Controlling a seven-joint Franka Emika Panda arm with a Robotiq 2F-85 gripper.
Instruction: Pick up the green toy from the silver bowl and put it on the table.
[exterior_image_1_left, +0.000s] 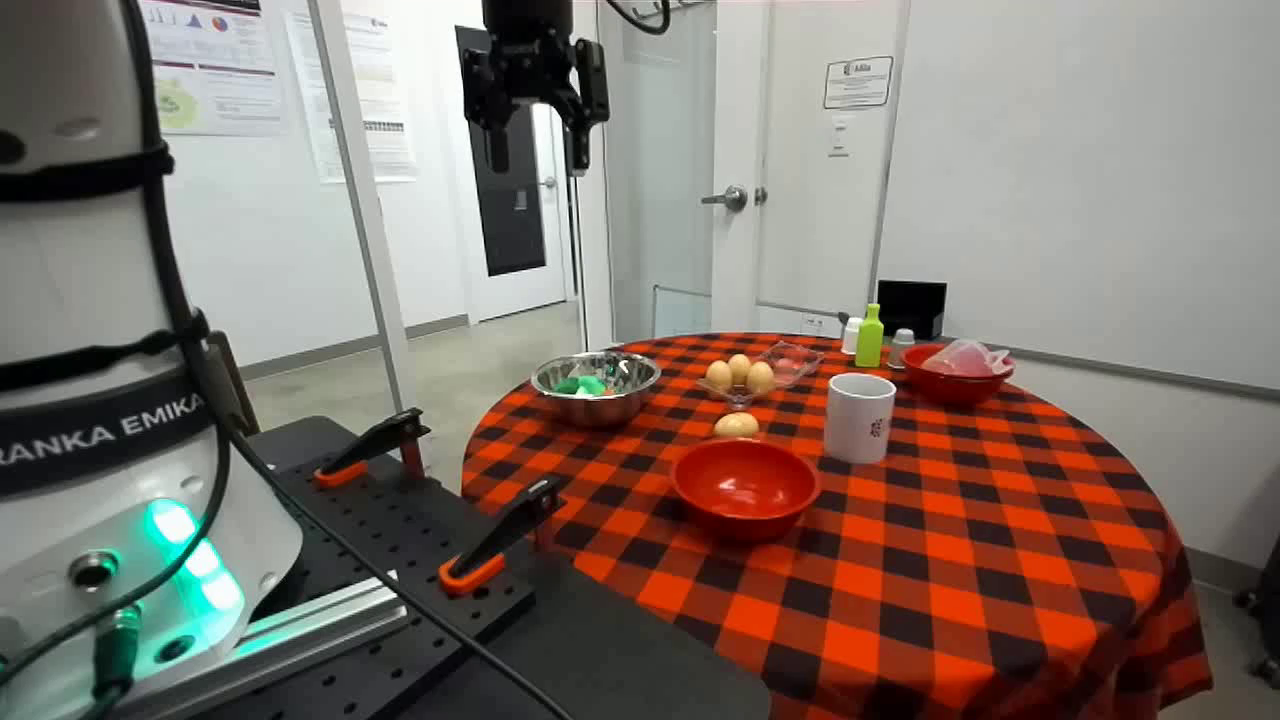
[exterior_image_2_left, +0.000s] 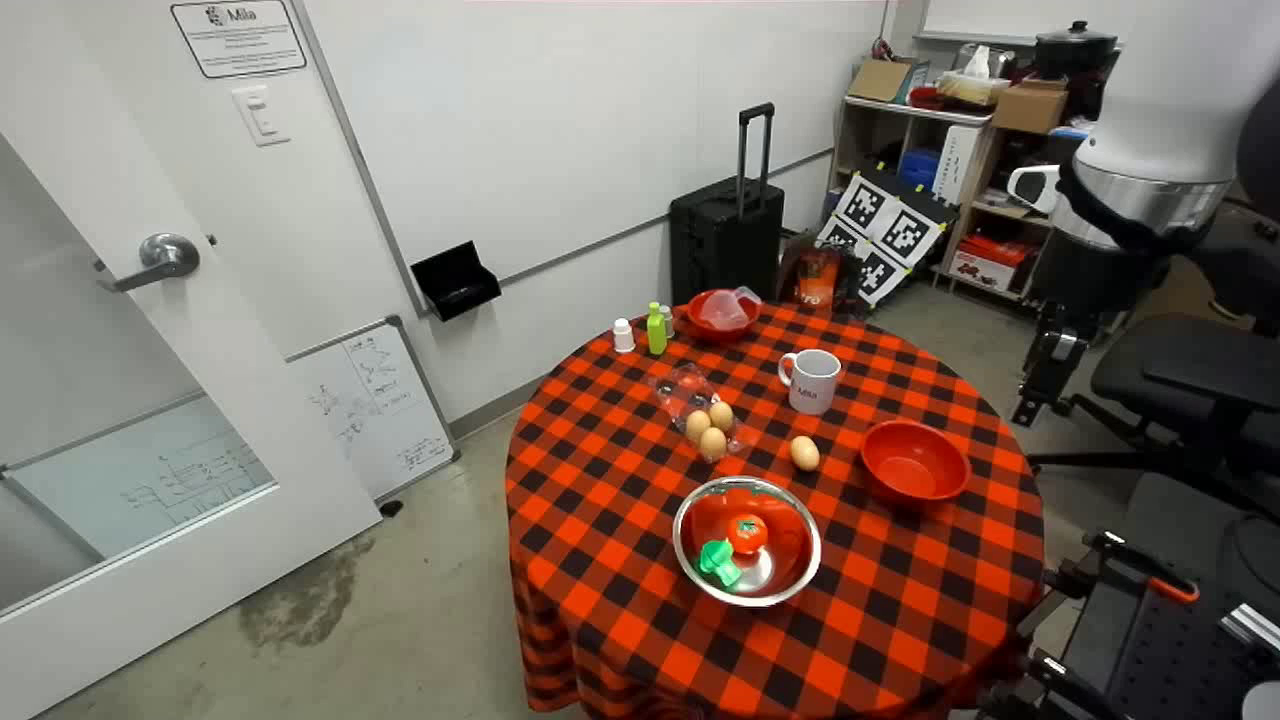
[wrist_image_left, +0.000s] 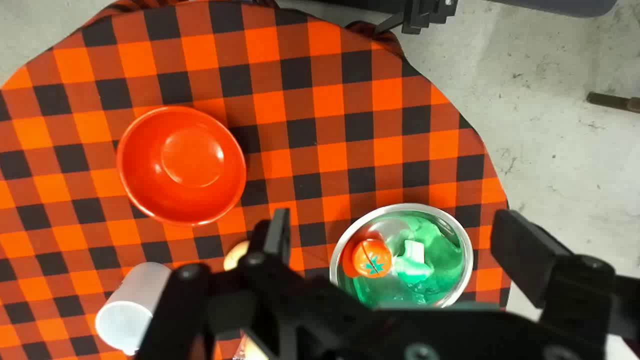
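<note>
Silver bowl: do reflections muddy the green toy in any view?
Wrist view: green reflections spread over the silver bowl, crowding the green toy; in an exterior view, red ones tint the bowl's wall around the tomato, yet the toy stands out clearly.

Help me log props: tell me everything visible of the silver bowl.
The silver bowl is round, shiny, apparently metal, bright-rimmed, its inside mirroring red and green. It stands upright on the cloth-covered table, near the edge, holding the green toy and a reddish tomato-like toy. The gripper doesn't touch it.
</note>
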